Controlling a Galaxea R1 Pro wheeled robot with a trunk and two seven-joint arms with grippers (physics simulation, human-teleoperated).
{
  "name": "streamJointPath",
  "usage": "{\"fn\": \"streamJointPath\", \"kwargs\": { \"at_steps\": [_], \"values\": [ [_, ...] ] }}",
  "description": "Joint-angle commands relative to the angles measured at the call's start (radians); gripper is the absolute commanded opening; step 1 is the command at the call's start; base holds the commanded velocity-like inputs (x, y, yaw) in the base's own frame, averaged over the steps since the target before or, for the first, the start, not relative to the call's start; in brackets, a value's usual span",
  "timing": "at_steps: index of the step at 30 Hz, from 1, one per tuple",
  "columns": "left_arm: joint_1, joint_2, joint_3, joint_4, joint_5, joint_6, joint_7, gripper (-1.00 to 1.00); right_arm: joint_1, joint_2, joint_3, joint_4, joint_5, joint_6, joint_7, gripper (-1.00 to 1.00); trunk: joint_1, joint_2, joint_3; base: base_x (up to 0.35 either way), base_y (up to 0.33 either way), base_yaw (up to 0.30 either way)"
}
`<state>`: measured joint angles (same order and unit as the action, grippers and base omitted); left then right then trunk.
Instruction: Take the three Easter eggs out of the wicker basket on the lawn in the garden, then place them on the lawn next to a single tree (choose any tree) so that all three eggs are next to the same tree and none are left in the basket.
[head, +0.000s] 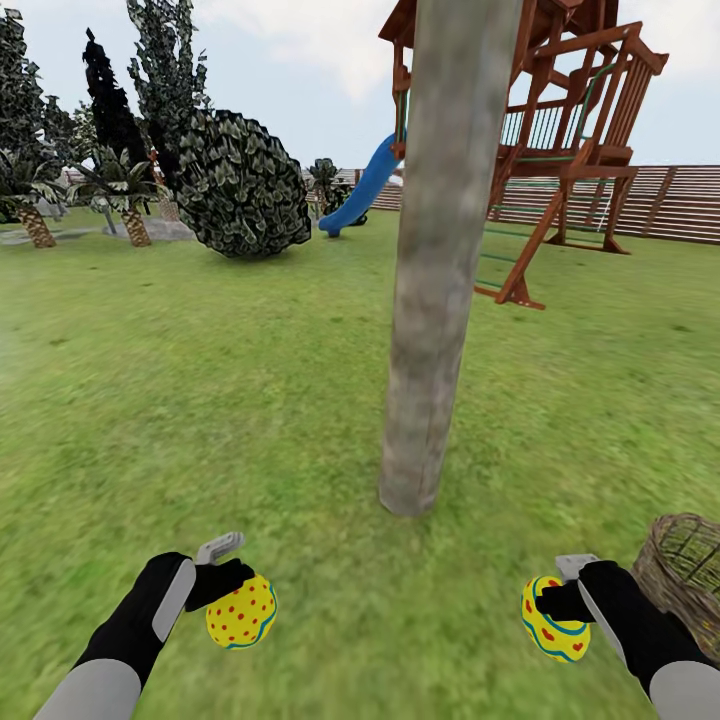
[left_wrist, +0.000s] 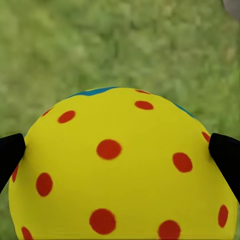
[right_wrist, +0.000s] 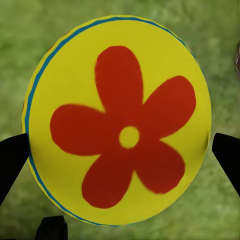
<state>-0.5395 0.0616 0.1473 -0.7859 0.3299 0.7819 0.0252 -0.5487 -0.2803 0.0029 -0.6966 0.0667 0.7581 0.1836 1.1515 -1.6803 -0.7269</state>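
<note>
My head camera is looking forward and down over the lawn (head: 250, 400), standing close to the tree (head: 440, 250), whose trunk is running up out of its frame; the playset (head: 560, 130) and fence (head: 680, 200) are sitting far behind. Both my arms are reaching in at its lower edge. My left wrist camera is looking along its fingers (left_wrist: 10, 155), very near a dotted egg (left_wrist: 120, 175) with blurred grass behind. My right wrist camera is facing a flowered egg (right_wrist: 120, 125) just as closely. Head and wrist views are sharing those eggs, dotted (head: 241, 612) and banded (head: 555, 620), and the grass.
</note>
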Motion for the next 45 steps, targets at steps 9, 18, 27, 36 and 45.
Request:
{"fn": "streamJointPath", "kwargs": {
  "at_steps": [9,18,27,36,45],
  "values": [
    [0.000,0.000,0.002,-0.001,0.006,0.005,0.002,-1.00,0.000,0.000,0.000,-0.001,0.007,0.004,0.007,-1.00,0.035,-0.064,-0.029,0.000,0.000,0.000],
    [0.000,-0.002,0.001,-0.001,0.007,0.005,0.002,-1.00,0.000,0.000,0.002,-0.001,0.006,-0.003,0.007,-1.00,0.069,-0.127,-0.057,0.000,0.000,0.000],
    [0.000,-0.002,0.001,-0.001,0.008,0.005,0.002,-1.00,0.000,0.001,0.006,-0.001,0.007,-0.008,0.013,-1.00,0.104,-0.190,-0.086,0.000,0.000,0.000],
    [0.000,-0.004,0.002,-0.002,0.009,0.004,-0.001,-1.00,0.000,0.007,0.006,-0.001,0.013,-0.005,0.008,-1.00,0.119,-0.218,-0.098,0.000,0.000,0.000],
    [0.000,-0.014,0.001,-0.001,0.007,0.004,0.001,-1.00,0.000,0.004,0.002,-0.001,0.009,-0.003,0.005,-1.00,0.153,-0.281,-0.126,0.000,0.000,0.000]
  ]
}}
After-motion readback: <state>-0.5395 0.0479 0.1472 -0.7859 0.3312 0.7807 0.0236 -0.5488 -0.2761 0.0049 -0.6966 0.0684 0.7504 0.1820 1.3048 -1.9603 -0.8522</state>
